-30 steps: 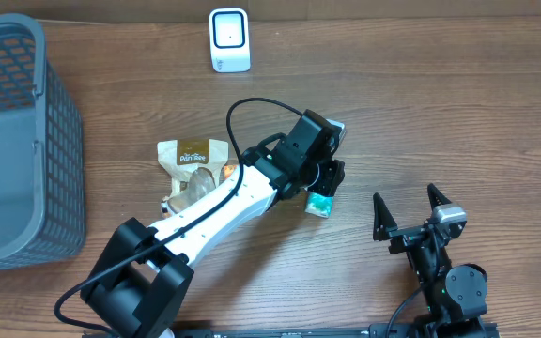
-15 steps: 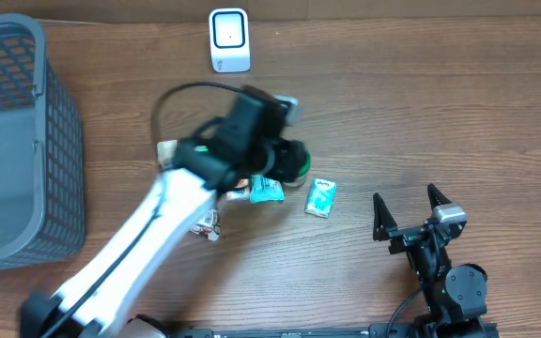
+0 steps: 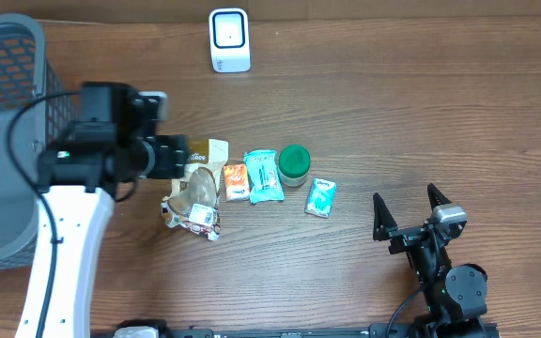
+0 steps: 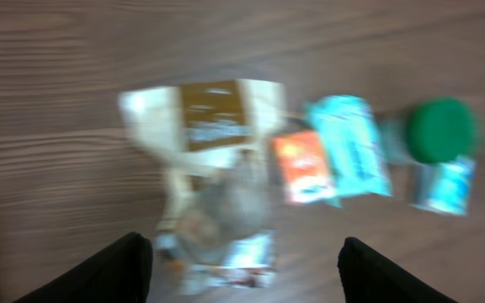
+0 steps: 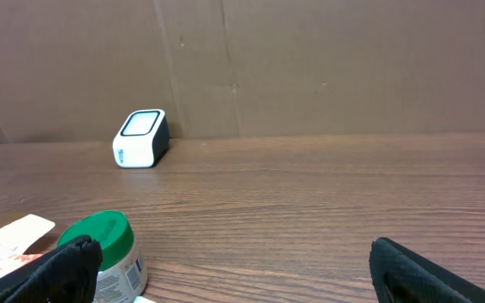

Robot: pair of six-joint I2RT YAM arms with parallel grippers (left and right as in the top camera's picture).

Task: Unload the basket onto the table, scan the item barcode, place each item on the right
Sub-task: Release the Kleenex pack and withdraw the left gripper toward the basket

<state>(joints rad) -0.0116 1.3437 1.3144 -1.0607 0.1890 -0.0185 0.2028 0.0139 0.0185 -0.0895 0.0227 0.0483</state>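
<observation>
Items [image 4: 348,147] sat in a loose row on the table [image 3: 421,113], on the near side of the scanner [image 3: 229,39]: beige pouch [image 3: 210,150], clear bag [image 3: 195,195], orange packet [image 3: 235,181], teal packet [image 3: 263,176], green-lidded jar [image 3: 294,161], small teal sachet [image 3: 320,198]. None touched the scanner. My left gripper [image 3: 175,156] hung over the pouch's left edge, fingers apart with nothing between them; the wrist view was blurred. My right gripper [image 3: 405,194] sat well right of the scanner and nearer me, fingers spread wide, empty. Basket [image 3: 64,113] was far left of the scanner, running out of view. Bare wood lay between scanner and row, and everywhere right of the scanner.
</observation>
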